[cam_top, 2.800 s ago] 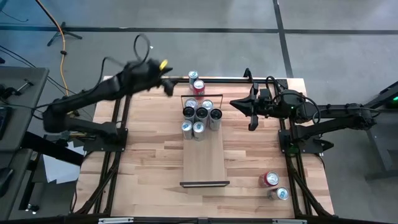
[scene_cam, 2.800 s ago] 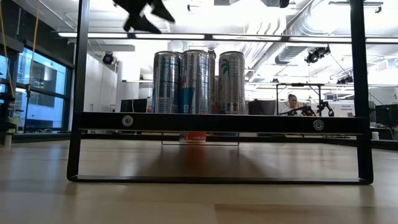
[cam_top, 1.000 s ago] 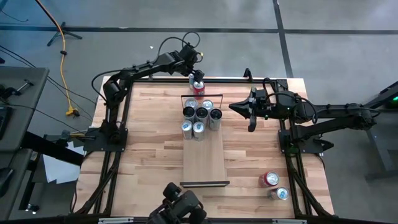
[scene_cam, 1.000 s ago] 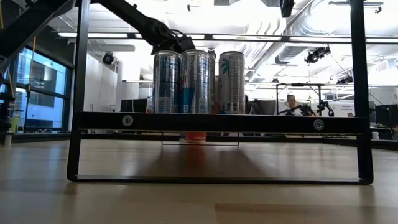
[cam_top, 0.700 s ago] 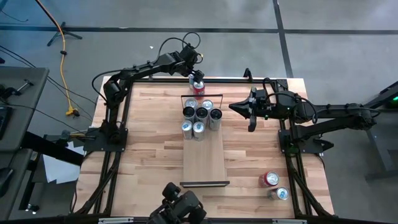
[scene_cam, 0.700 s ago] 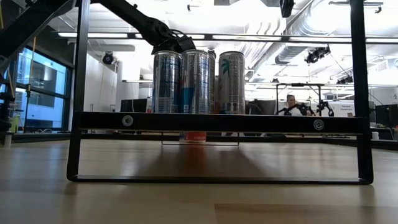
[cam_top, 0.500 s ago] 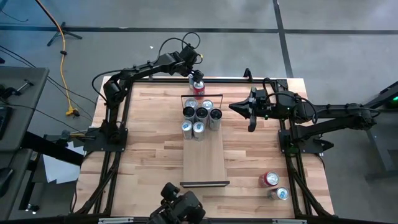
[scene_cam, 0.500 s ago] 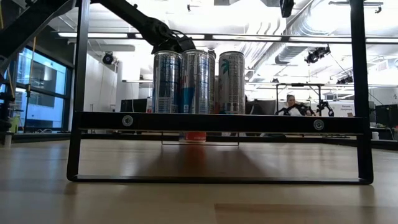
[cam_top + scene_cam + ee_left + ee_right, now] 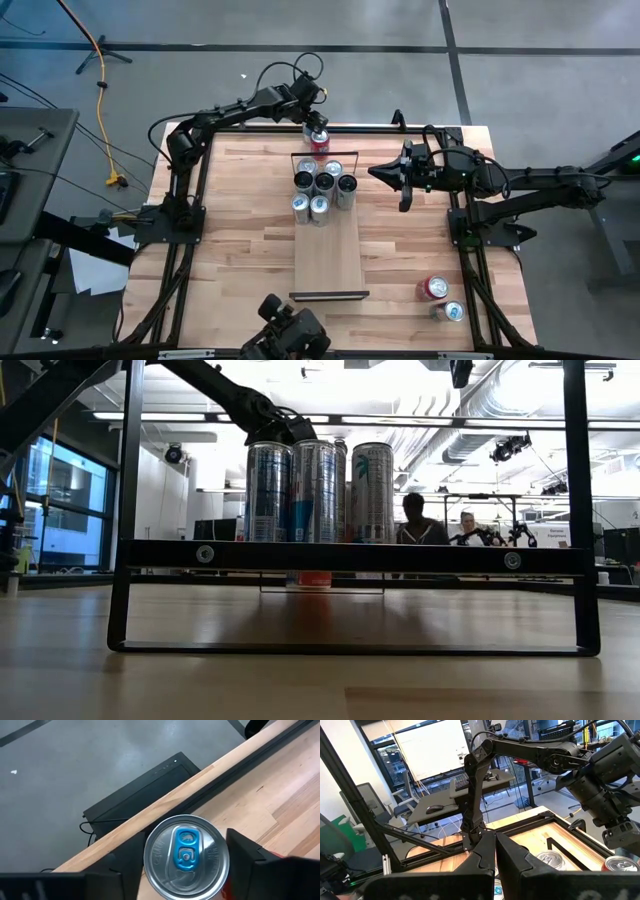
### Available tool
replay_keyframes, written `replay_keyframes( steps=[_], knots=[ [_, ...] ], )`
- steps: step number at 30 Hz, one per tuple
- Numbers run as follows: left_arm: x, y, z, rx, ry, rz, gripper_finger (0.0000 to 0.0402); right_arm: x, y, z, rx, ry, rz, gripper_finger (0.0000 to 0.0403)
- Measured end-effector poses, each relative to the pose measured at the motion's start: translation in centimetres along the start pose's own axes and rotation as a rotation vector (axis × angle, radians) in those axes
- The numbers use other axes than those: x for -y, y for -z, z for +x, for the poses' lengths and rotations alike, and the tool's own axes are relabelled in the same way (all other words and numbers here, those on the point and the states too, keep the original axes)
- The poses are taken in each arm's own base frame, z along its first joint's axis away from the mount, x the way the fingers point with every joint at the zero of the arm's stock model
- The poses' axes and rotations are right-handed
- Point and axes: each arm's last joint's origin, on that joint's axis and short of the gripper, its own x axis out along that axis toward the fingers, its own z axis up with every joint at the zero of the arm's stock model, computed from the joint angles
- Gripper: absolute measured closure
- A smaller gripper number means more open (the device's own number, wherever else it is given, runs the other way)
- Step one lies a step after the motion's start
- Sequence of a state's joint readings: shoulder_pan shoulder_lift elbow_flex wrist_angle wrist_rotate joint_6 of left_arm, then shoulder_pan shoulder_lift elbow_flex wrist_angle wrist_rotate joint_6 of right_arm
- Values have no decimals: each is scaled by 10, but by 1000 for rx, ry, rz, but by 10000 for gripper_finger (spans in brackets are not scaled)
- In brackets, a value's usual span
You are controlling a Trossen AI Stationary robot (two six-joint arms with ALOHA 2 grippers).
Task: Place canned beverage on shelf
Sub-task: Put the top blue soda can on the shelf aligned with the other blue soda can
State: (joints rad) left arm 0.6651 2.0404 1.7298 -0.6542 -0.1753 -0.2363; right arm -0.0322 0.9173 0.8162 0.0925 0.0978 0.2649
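The left gripper (image 9: 182, 870) straddles a silver-topped can (image 9: 186, 856), fingers closed on it; rigid, smooth, slippery, best gripped mid-body; right gripper (image 9: 385, 172) waits closed

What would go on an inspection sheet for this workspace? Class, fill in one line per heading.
Surface: butcher-block table, bare wood around the shelf.
Job's things: shelf lies along the table's middle with seven cans clustered at its far end; a silver can with a blue tab stands at the far table edge beside a red can; two more cans at the near right corner.
Clutter: nothing seen.
Grippers: left gripper closed on the blue-tab can, one finger on each side; right gripper shut, waiting right of the shelf.
Cables: yellow cable on the floor.
Surroundings: people beyond the table.
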Motion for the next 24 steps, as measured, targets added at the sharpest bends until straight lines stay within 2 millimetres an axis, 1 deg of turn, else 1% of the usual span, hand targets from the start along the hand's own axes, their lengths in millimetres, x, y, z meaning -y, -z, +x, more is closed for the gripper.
replay_keyframes(
  steps=[3, 11, 15, 21, 24],
  knots=[
    [0, 0, 0, -2, 0, -3, 247, 0, 0, 0, 0, 0, 0, 403],
    [0, 0, -1, -4, -1, -22, 238, 0, 0, 0, 0, 0, 0, 403],
    [-1, 0, -5, -2, 0, -15, 242, 0, 0, 0, -1, 0, -2, 403],
    [-3, -7, -26, 49, 13, -21, 243, 0, 0, 0, -5, 1, -4, 403],
    [-5, -11, -41, 84, 20, -12, 243, 0, 1, 0, -7, 2, -4, 403]
  ],
)
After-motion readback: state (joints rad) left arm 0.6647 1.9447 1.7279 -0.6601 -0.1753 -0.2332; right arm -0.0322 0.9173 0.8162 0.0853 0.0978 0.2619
